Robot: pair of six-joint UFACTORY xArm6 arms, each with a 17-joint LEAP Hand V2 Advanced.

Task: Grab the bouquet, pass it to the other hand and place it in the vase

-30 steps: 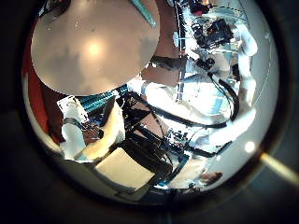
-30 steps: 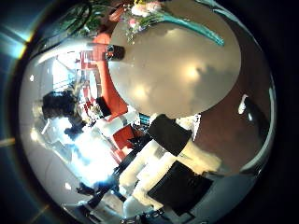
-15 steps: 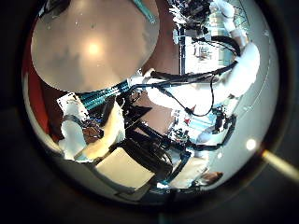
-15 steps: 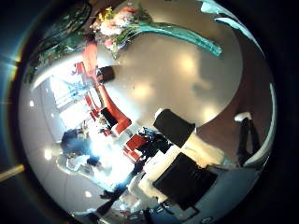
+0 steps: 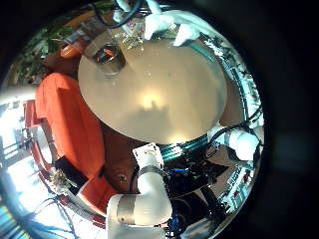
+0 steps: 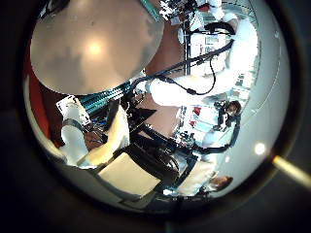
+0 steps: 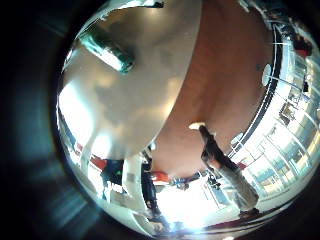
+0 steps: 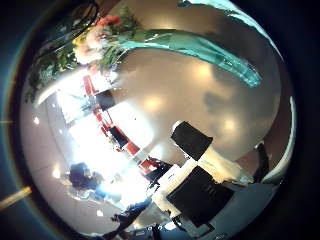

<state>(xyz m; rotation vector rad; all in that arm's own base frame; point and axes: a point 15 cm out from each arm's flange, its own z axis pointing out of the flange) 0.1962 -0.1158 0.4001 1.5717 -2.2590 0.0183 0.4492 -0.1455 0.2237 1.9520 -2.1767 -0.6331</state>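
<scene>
One bouquet [image 8: 150, 40] is lying flat on the round table [image 8: 190, 100], its teal wrap stretched along the top and its blooms at one end — well placed for a grasp from above. The right hand [image 8: 195, 175] is being held over it, fingers uncurled and holding nothing. The vase [image 5: 106, 55] is standing by the table's edge; the left hand's [image 6: 97, 146] fingers are showing relaxed and empty.

- The left hand [image 6: 102, 146] has white, blocky fingers with black parts between them.
- A teal strip runs along the edge of the table.
- The right hand [image 8: 195, 180] has black, boxy finger blocks set on white pieces.
- Each arm [image 5: 140, 204] is smooth, white and round, like thick pipes joined together.
</scene>
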